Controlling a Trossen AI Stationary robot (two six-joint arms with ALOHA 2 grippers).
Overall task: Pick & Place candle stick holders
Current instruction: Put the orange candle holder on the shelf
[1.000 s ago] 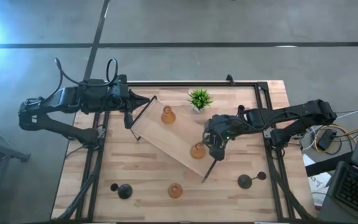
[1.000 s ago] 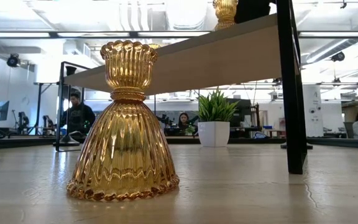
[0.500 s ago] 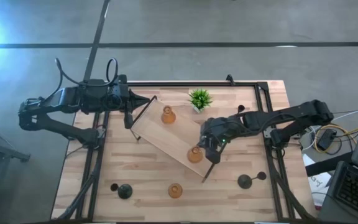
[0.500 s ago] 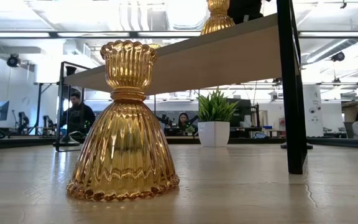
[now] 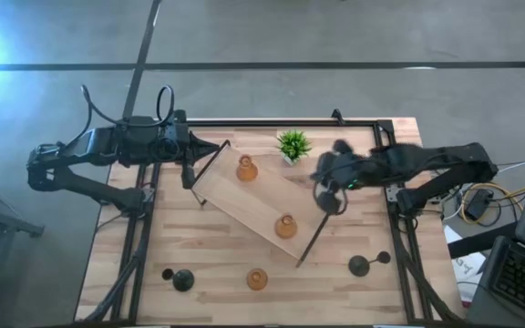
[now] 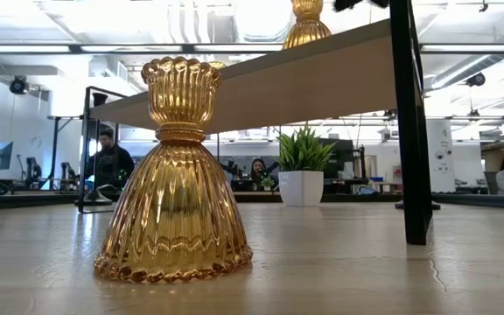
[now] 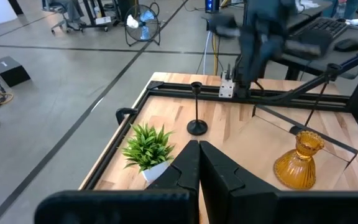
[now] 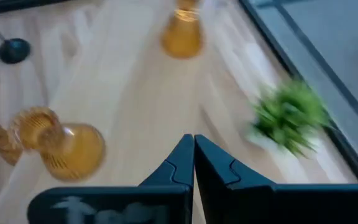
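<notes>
The left end effector [image 5: 192,171], fingers together, hangs at the far-left end of the wooden tray [image 5: 235,200]. An amber holder [image 5: 245,168] stands there, and a second amber holder [image 5: 286,225] now stands free near the tray's other end. The right end effector [image 5: 329,202], closed and empty, has swung off it toward the potted plant [image 5: 293,144], so that placement looks complete. A third amber holder [image 5: 257,279] and black holders [image 5: 183,280] wait on the worktop [image 5: 208,251]. The low view shows the tray raised on dark legs.
</notes>
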